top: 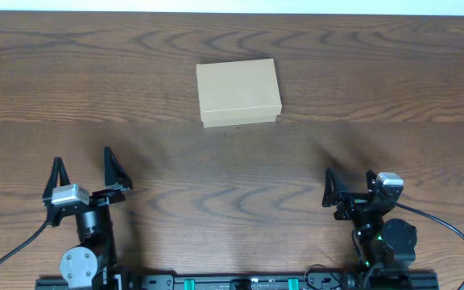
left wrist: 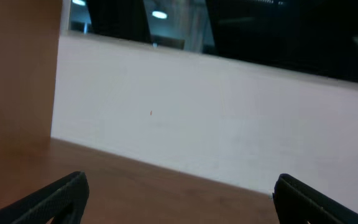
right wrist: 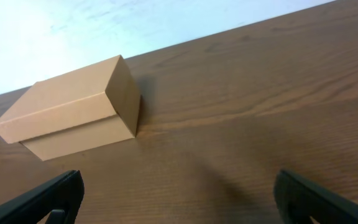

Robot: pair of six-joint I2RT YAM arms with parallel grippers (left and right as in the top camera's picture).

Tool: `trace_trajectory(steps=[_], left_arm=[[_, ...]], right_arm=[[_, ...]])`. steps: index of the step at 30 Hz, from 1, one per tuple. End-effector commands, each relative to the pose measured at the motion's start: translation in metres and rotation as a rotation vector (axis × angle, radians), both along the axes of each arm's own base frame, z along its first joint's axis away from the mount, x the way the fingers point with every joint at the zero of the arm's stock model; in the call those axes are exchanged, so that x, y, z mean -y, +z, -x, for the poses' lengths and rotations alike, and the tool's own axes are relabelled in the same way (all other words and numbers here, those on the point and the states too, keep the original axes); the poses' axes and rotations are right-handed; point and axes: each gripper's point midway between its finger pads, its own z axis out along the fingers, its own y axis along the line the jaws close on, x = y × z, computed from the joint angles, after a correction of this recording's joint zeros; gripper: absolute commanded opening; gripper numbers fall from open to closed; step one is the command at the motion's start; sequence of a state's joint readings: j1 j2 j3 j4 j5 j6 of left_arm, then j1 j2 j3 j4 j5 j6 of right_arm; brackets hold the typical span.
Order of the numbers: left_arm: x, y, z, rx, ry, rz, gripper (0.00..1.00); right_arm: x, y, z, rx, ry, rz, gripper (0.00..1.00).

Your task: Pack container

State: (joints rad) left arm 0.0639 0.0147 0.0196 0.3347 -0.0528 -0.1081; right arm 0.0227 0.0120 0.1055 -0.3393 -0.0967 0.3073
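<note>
The container (top: 238, 92) is a small tan cardboard box with its lid shut, lying on the wooden table at the far middle. It also shows in the right wrist view (right wrist: 73, 115) at the upper left. My left gripper (top: 85, 171) is open and empty near the front left edge, far from the box. In its wrist view the left gripper (left wrist: 178, 199) frames only bare table and a pale wall. My right gripper (top: 350, 184) is open and empty at the front right. In its wrist view the right gripper (right wrist: 178, 199) has its fingers wide apart over bare wood.
The wooden table (top: 393, 80) runs to a pale wall at the far edge. The arm bases and a black rail (top: 240, 282) lie along the front edge. A wooden panel (left wrist: 17, 74) stands at the left in the left wrist view.
</note>
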Motion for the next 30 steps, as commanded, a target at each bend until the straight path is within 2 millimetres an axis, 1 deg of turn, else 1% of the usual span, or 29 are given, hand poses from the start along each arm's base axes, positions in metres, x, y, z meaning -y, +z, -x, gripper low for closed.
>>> trace_trajectory(steps=[1,8,12,15,16,30], left_arm=[[-0.001,-0.014,-0.002,-0.039,0.005,0.015,0.96],[-0.002,-0.042,-0.007,-0.154,0.005,0.022,0.96],[-0.002,-0.068,-0.008,-0.263,0.006,0.029,0.95],[-0.002,-0.100,-0.005,-0.393,0.007,0.037,0.96],[-0.001,-0.104,-0.005,-0.411,0.003,0.035,0.96],[0.000,-0.105,-0.005,-0.416,0.000,0.034,0.96]], right_arm=[[0.003,0.000,0.000,0.003,-0.015,-0.005,0.99],[0.003,0.000,0.000,0.003,-0.015,-0.005,0.99],[0.003,0.000,0.000,0.003,-0.014,-0.005,0.99],[0.003,0.000,0.000,0.003,-0.015,-0.005,0.99],[0.003,0.000,0.000,0.003,-0.015,-0.005,0.99],[0.003,0.000,0.000,0.003,-0.015,-0.005,0.99]])
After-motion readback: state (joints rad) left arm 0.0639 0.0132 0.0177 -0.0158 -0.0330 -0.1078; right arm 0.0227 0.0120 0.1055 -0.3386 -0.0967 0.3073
